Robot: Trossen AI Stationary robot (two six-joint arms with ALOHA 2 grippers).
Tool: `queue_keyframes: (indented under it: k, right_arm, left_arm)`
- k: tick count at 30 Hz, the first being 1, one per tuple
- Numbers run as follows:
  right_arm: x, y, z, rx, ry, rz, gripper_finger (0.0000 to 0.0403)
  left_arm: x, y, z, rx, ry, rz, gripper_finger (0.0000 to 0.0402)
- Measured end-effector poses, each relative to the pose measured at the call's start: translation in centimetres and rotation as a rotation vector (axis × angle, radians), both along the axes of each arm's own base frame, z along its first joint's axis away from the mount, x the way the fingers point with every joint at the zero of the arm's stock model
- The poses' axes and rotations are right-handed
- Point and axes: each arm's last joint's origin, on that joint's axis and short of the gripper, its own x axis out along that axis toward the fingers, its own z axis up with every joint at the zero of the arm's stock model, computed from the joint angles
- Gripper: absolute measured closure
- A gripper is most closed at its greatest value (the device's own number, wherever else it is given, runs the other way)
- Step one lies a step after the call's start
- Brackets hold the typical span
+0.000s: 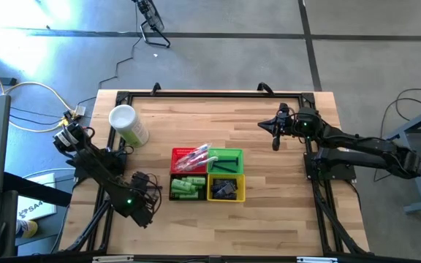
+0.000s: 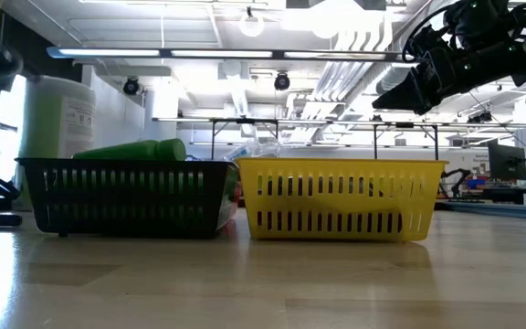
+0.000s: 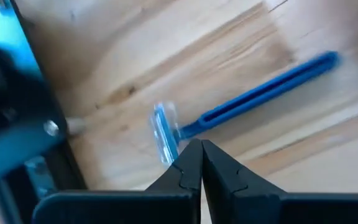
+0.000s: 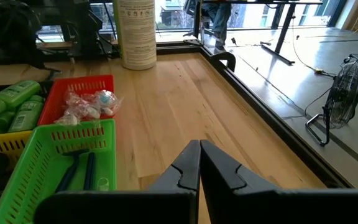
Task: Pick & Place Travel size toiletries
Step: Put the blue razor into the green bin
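A blue razor lies flat on the wood near the table's left front. My left gripper is shut and points steeply down, its tips just over the razor's neck by the head. In the high view the left arm hides the razor. Green mini bottles fill the black basket, and clear packets the red basket. Blue sticks lie in the green basket, dark items in the yellow basket. My right gripper waits shut above the far right of the table. My left gripper's shut fingertips stand over the razor's neck, coming from above at a steep slant. Whether they touch it I cannot tell. The razor lies flat on the table.
A white round canister with a green label stands at the far left. A black frame rail runs close beside the razor. Bare wood stretches between the baskets and the right arm.
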Motion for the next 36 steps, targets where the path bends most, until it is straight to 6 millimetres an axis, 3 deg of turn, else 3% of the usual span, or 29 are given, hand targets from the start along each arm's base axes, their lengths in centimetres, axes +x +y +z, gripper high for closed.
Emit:
queue_keyframes:
  k: [7,22,28,36]
  right_arm:
    - [0.0,0.0,0.0,0.000,0.000,0.000,0.0400]
    - [0.0,0.0,0.0,0.001,0.000,0.000,0.0400]
    - [0.0,0.0,0.0,0.001,0.000,0.000,0.0400]
    - [0.0,0.0,0.0,0.001,0.001,0.000,0.0400]
  left_arm:
    - [0.4,-0.3,2.7,0.059,0.065,-0.159,0.0399]
    - [0.4,-0.2,2.3,0.059,0.120,-0.317,0.0389]
    - [0.5,-0.1,2.4,0.106,0.091,-0.334,0.0319]
    - [0.8,0.1,2.5,0.237,0.067,-0.509,0.0213]
